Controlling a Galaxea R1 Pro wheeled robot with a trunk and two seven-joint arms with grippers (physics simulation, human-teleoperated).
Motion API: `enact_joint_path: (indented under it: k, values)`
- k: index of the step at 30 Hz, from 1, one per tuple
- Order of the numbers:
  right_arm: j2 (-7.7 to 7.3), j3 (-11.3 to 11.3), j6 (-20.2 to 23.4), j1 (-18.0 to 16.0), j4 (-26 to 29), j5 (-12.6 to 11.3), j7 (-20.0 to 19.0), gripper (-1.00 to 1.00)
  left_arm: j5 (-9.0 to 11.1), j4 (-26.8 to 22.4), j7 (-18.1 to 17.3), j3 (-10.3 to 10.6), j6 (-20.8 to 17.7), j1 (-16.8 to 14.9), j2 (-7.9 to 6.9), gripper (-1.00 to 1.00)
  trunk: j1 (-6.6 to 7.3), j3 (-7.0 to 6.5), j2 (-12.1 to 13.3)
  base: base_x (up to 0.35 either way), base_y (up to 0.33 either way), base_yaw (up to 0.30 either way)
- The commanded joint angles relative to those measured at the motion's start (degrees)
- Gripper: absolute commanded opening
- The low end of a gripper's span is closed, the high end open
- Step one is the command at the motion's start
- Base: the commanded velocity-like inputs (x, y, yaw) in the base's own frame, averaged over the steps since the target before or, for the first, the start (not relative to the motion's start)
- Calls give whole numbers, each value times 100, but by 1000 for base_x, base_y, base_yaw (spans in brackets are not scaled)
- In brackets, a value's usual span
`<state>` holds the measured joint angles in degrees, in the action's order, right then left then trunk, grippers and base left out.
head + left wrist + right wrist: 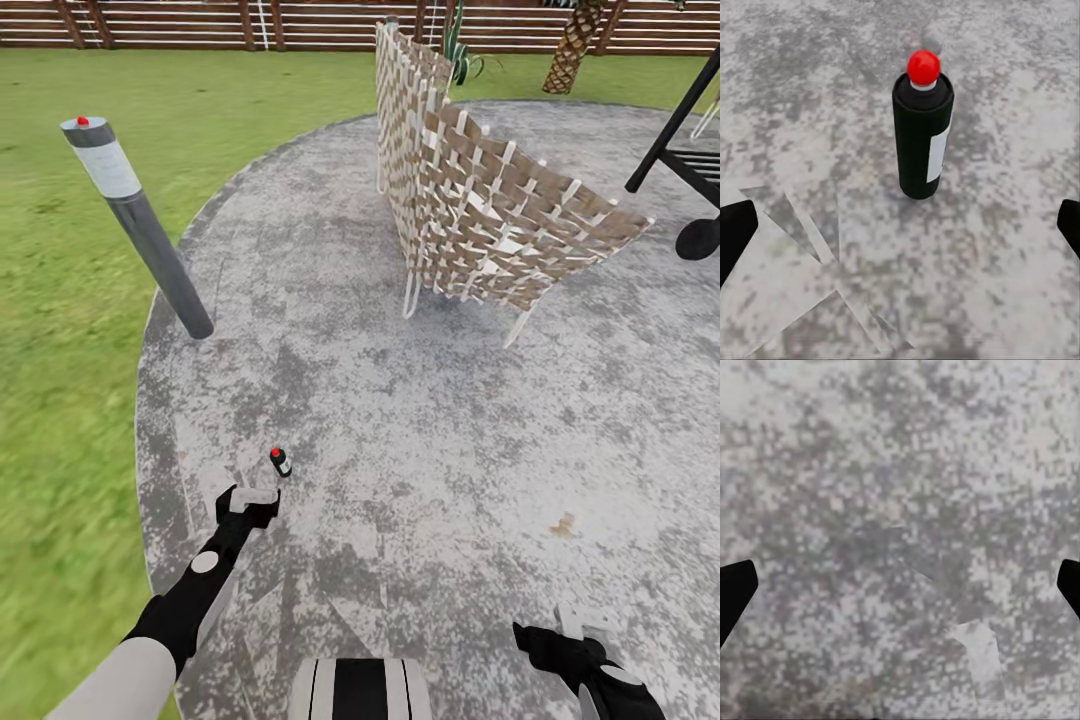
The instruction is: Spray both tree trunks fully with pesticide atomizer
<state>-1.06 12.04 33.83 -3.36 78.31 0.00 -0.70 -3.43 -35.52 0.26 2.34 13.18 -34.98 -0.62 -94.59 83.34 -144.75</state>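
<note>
The pesticide atomizer stands upright on the grey paved circle, lower left of centre in the head view, its long axis vertical and its red nozzle on top. It looks light, rigid and smooth, so I would take it round the black body, below the cap. My left gripper hangs just short of it, fingers spread wide and empty; my right gripper, lower right, is likewise spread over bare paving.

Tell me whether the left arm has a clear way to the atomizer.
Probably yes: the atomizer stands upright on the paving just ahead of the open left gripper, with nothing between them.
</note>
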Motion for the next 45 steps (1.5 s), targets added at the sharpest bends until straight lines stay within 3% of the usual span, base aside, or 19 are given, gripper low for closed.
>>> enact_joint_path:
  k: [1,31,45]
  values:
    - [0,0,1,1,0,0,0,100,-3,0,0,2,0,0,0,100,0,0,0,34,0,0]
    - [0,0,1,0,0,0,0,100,-9,-8,0,-5,0,0,1,100,0,3,0,102,0,-50]
    - [0,8,1,-4,0,0,0,100,-6,-6,0,-10,17,0,-5,100,-36,427,-19,0,0,0]
